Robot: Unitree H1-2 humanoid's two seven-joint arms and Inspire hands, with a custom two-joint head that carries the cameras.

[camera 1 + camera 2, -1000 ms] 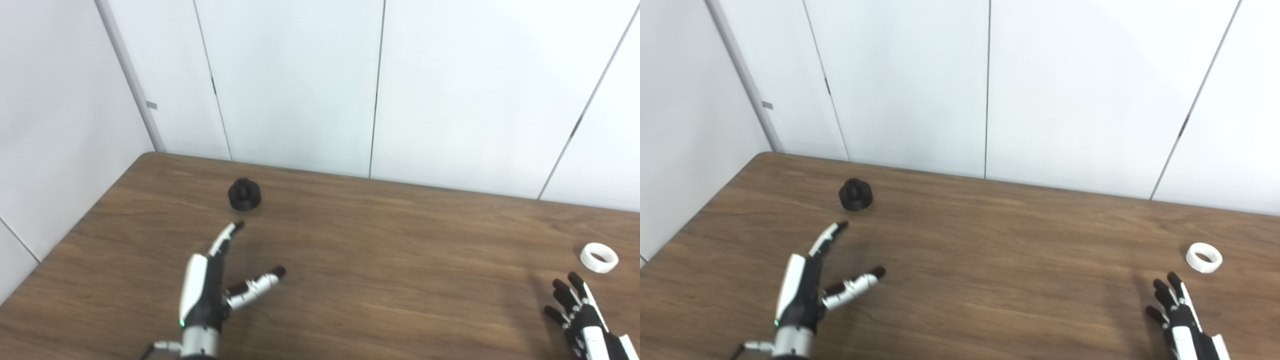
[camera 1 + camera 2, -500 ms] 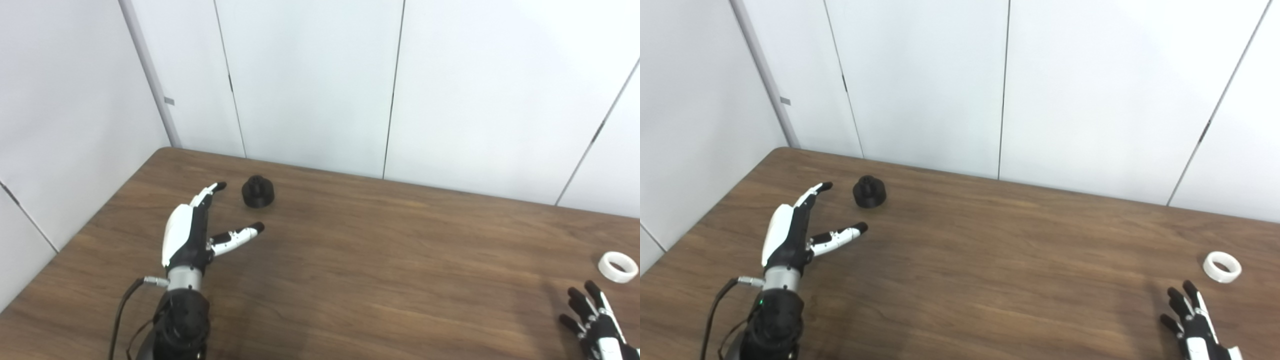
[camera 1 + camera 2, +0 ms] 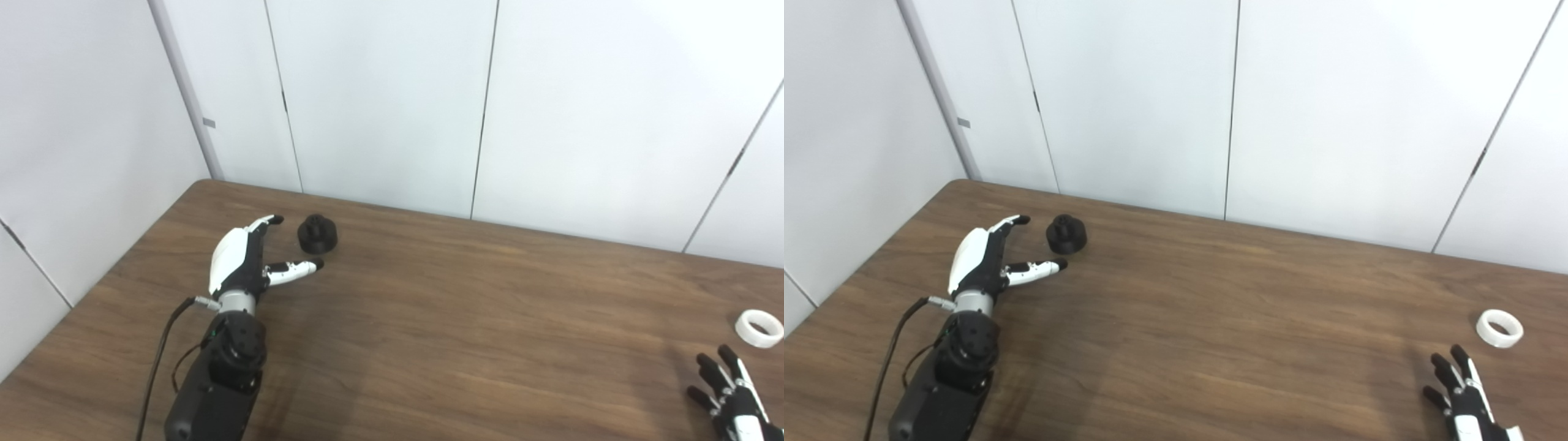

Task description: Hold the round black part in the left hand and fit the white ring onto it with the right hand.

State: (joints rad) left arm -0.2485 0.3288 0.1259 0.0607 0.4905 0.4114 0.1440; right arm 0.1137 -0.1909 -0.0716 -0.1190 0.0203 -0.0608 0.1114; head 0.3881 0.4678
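Reaching stage, nothing grasped yet. Left hand point(image 3: 240, 262) low over the tabletop point(image 3: 465, 318), fingers point(image 3: 263, 222) spread wide and holding nothing, thumb point(image 3: 294, 269) stretched out toward the right. Black part point(image 3: 317, 234) resting on the tabletop just beyond the open span, between the tip of the long fingers and the tip of the thumb but a little past both, apparently not touched; sitting flat with a small knob on top. White ring point(image 3: 759, 320) lying flat on the tabletop far off at the other side, just ahead of the right hand's fingertips and slightly outward of them, with a gap between. Right hand point(image 3: 1464, 392) low at the bottom edge, fingers apart and empty, waiting by the look of it. Judged as the approach for the first pickup: neither part lifted, fitting not yet begun. Next move probably a short push forward so the black part sits fully inside the span, then closing fingers and thumb around its rim, leaving the knobbed top free for the ring. Risk of nudging the part away with the thumb tip if closing begins too early. Ring pickup likely to need a pinch across its thin wall.
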